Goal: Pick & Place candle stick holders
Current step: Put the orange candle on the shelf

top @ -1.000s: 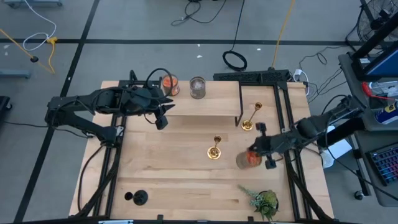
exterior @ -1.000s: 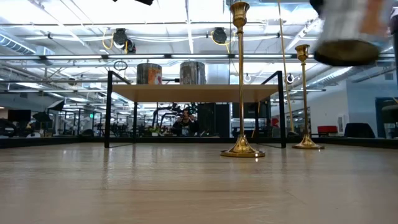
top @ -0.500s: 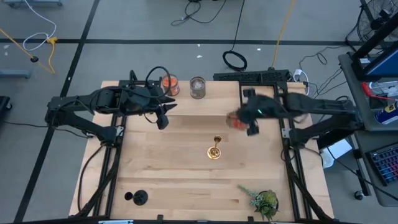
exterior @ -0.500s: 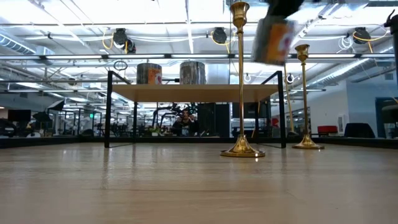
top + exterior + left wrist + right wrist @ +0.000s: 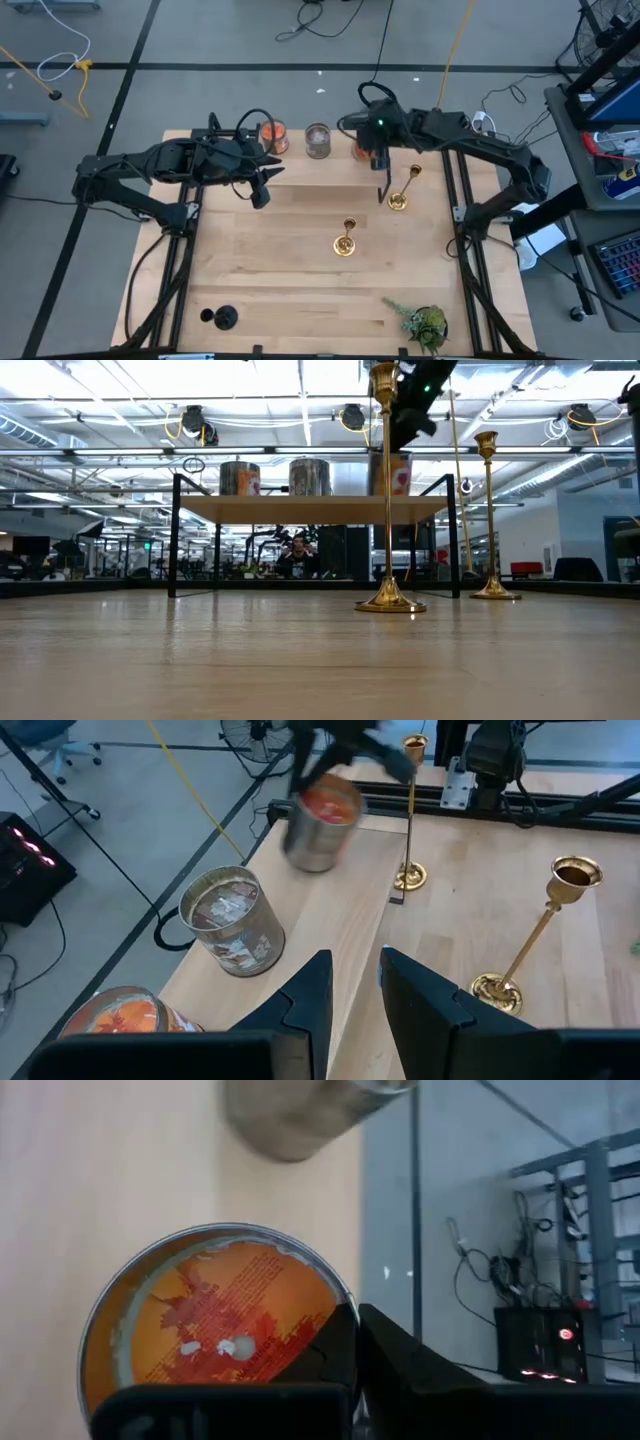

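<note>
- Right pincer [image 5: 368,150] clamped on an orange-filled jar [image 5: 215,1330], at the raised shelf [image 5: 310,508], beside the grey jar [image 5: 318,141].
- Left pincer [image 5: 352,982] slightly parted, empty, waiting near the shelf.
- Probably setting the jar down; release next.
- Gold candlesticks [image 5: 346,240] [image 5: 401,192] and black one [image 5: 220,318] untouched on worktop [image 5: 280,280].

Gold candlesticks [image 5: 346,240]; orange-red jar [image 5: 215,1330] (silver rim).
</note>
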